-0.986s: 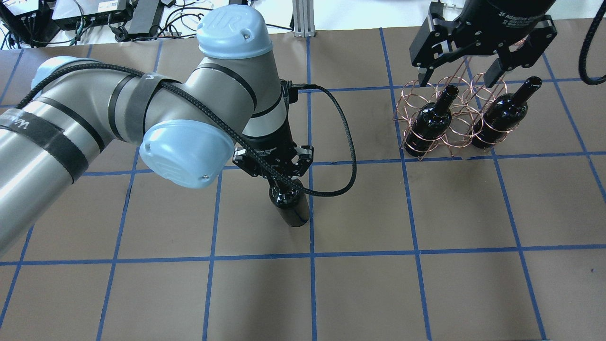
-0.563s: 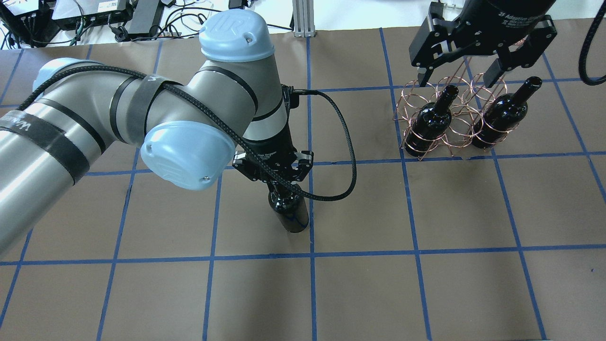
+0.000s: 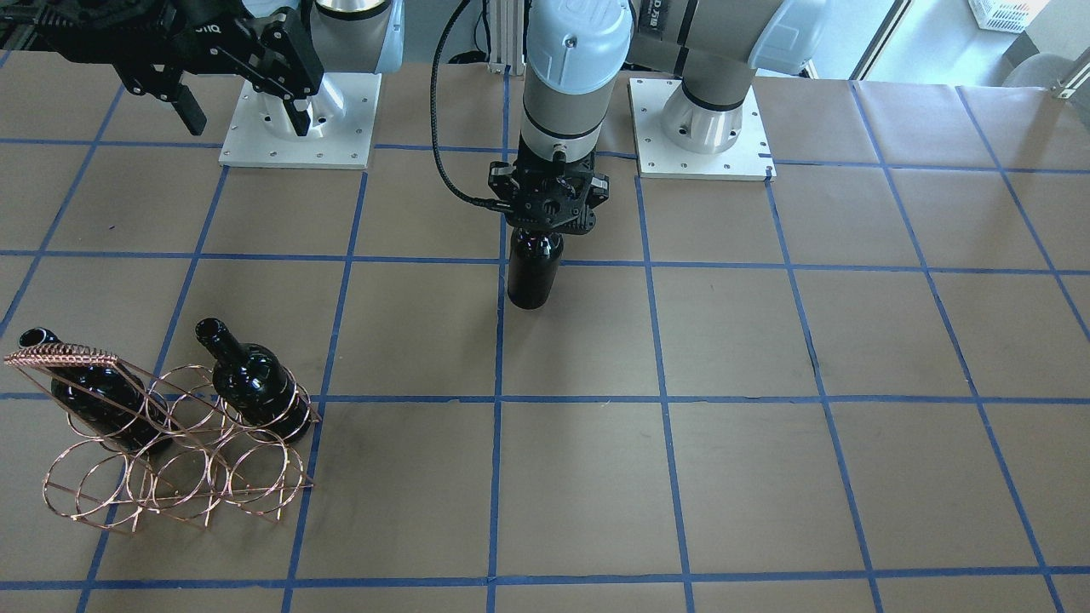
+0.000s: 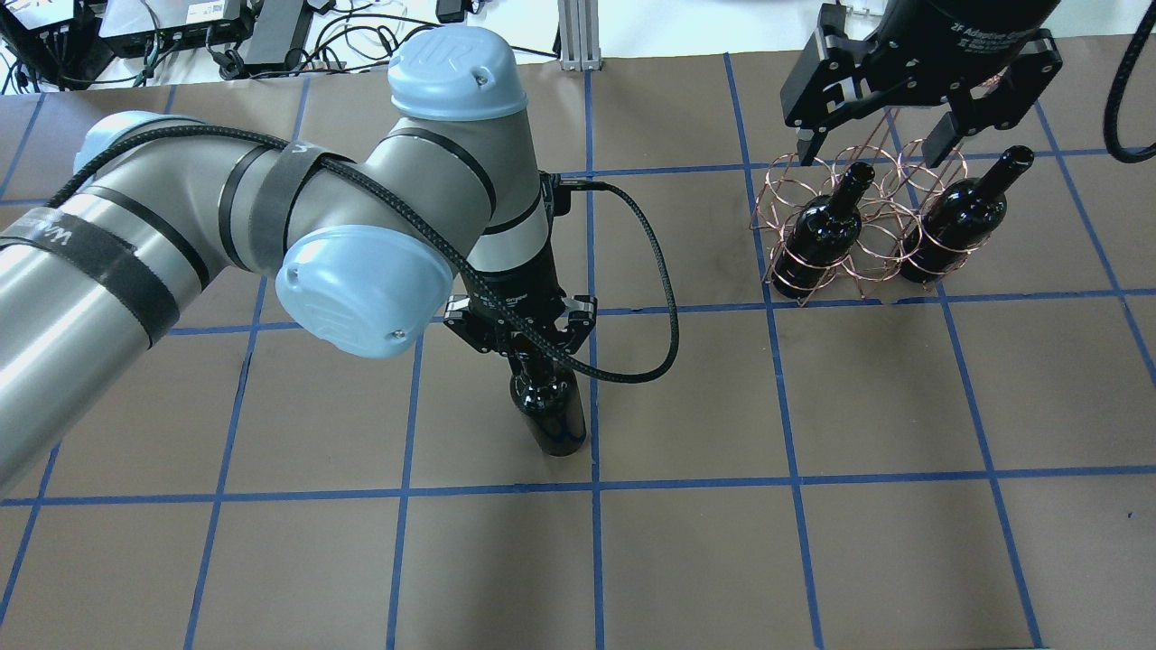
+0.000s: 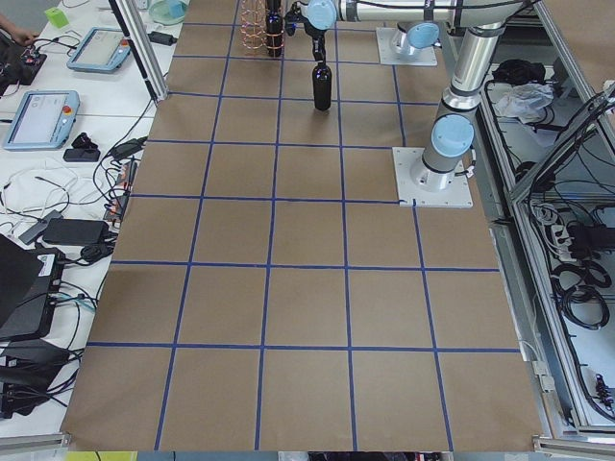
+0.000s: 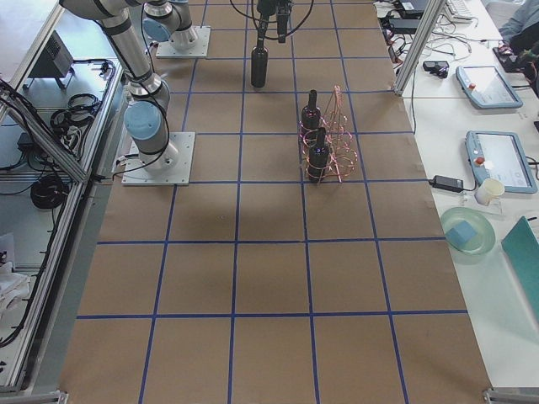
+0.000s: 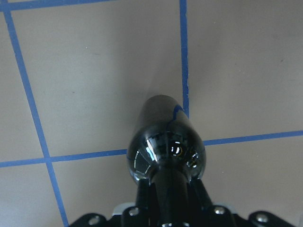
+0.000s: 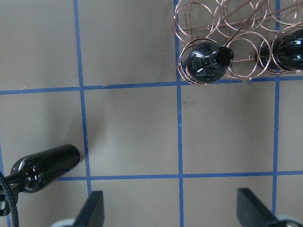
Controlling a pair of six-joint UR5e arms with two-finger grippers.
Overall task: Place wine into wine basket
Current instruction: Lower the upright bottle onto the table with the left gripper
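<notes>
- Because the table [image 4: 813,560] is covered in smooth paper, a sideways push would probably slide the basket rather than meet resistance
- Left arm [image 4: 181,244]: reaches to mid-table; the carry to the robot's right is long, and a fast swing could set the load swaying
- Basket [image 3: 64,355]: stands on the robot's right side, slanted, with several rings free; an off-axis entry could snag the thin wire and tip it
- Wine [image 4: 551,420]: upright at mid-table, well apart from the basket, held by the neck only; whether its base is clear of the table cannot be told; glossy glass may slip or rotate in the grip
- One bottle [image 4: 826,235] and a second bottle [image 4: 962,217] lie in rings; a misjudged entry could strike glass on glass
- Right gripper [image 4: 871,140]: jaws wide, empty, hovering high above the table, off to the side of the basket; it occupies the likely approach path, so collision is possible unless it clears
- Left gripper [image 4: 531,354]: jaws closed on the wine's neck; tilting to match the slanted rings would load this small contact most
</notes>
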